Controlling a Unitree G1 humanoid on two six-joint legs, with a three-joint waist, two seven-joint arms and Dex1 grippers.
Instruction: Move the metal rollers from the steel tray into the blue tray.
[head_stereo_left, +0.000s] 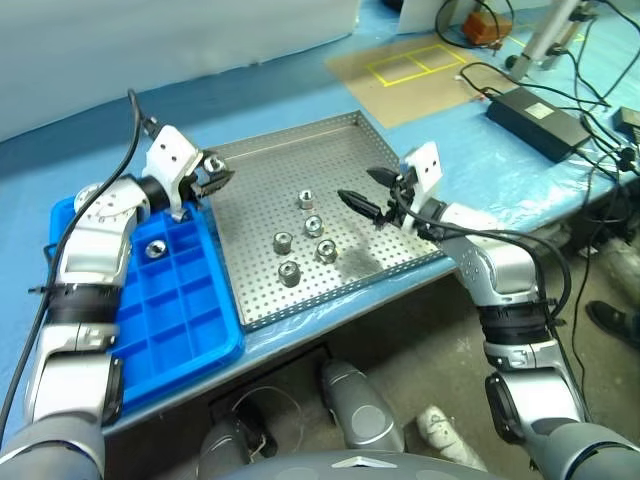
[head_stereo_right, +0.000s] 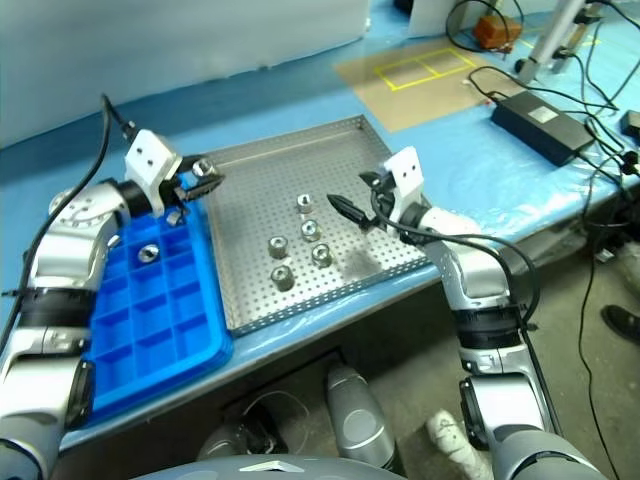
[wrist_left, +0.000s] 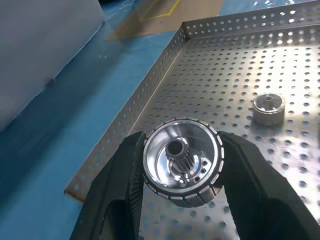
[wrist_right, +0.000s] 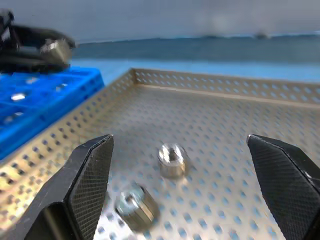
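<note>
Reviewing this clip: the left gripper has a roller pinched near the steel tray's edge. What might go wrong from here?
1. The left gripper holds the roller only by its rounded sides between two fingertips; it may slip before reaching the blue tray.
2. Several compartments already hold rollers; a careless release might double up.
3. The open right gripper hovers above the five rollers left in the steel tray and may knock them.

5 metal rollers dot the steel tray's middle.
</note>
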